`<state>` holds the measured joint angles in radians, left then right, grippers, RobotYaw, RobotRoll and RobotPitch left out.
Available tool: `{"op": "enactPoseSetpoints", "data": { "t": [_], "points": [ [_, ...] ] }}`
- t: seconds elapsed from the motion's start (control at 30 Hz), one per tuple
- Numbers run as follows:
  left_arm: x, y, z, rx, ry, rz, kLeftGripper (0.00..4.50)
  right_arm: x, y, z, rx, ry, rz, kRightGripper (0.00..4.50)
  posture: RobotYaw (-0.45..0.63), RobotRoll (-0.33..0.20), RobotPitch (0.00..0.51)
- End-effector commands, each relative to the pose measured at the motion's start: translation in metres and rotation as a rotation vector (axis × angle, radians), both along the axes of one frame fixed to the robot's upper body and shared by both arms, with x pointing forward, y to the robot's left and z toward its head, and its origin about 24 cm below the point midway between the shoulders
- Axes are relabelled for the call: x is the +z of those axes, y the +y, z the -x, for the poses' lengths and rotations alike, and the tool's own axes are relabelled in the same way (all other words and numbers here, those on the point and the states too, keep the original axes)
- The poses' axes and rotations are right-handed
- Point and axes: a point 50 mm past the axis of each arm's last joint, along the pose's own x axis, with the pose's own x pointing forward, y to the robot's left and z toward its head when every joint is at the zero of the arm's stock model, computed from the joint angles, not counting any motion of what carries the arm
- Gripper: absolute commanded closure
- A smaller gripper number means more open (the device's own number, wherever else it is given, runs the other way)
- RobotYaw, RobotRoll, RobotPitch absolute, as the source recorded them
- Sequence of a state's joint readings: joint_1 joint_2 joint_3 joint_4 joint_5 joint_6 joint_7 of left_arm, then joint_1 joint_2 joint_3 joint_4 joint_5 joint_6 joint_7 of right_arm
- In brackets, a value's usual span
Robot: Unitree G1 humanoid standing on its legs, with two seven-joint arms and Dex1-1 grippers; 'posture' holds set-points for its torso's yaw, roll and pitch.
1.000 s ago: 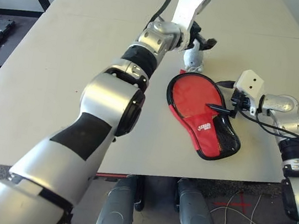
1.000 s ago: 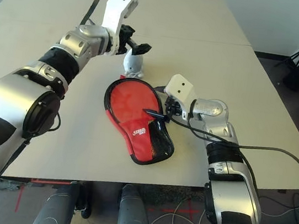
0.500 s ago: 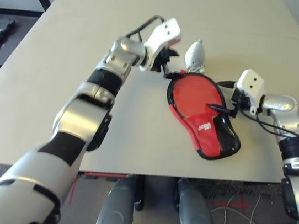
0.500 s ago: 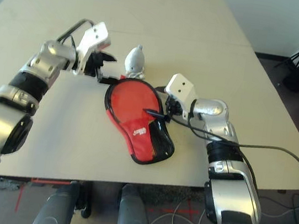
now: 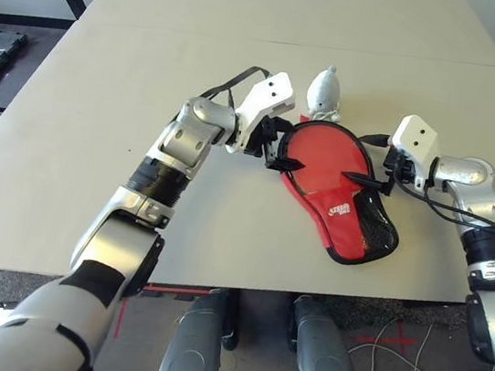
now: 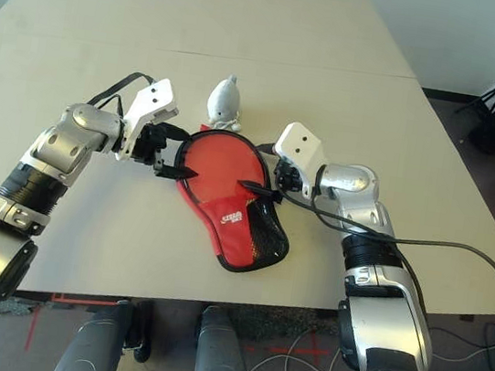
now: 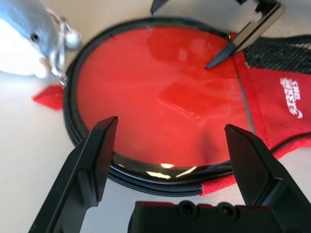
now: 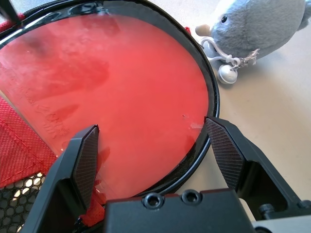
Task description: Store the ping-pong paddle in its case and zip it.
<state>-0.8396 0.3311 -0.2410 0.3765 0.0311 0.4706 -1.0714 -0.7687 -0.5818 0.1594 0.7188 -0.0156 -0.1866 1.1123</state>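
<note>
Red rubber glints up at me: the flat round-faced ping-pong paddle (image 5: 322, 156) already lies inside the soft red fabric case with the black zipper rim (image 5: 346, 220), head toward twelve o'clock on the pale table (image 5: 101, 110), mesh-pocket end toward five. So stowing looks done; by my reckoning zipping is the step in hand, and the rim lies flat around the paddle head. My left gripper (image 5: 275, 151) sits at the case's nine o'clock edge, fingers spread wide and holding nothing, the rim lying just ahead between them. My right gripper (image 5: 370, 178) is at three o'clock, likewise spread and empty, one fingertip over the red face. Next I would need to find the zipper pull, which I can't pick out, and pin the case steady. The small grey-and-white plush animal (image 5: 324, 92) sits just past the rim at twelve.
</note>
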Motion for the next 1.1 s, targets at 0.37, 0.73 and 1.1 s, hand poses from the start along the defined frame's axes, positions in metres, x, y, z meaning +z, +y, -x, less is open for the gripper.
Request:
{"op": "enactPoseSetpoints", "data": {
  "t": [0.37, 0.73, 1.1],
  "points": [
    [-0.026, -0.011, 0.005, 0.052, 0.088, -0.032, 0.01, -0.052, -0.005, 0.015, 0.001, 0.217, 0.132, 0.00, -0.11, 0.000, 0.225],
    [-0.046, -0.017, 0.014, 0.063, 0.104, -0.063, 0.01, -0.032, -0.011, 0.008, -0.049, 0.205, 0.051, 0.00, -0.12, 0.000, 0.221],
    [-0.058, -0.024, 0.026, 0.070, 0.139, -0.060, 0.01, 0.035, -0.013, -0.019, -0.153, 0.217, -0.307, 0.00, -0.11, 0.000, 0.219]
  ]
}}
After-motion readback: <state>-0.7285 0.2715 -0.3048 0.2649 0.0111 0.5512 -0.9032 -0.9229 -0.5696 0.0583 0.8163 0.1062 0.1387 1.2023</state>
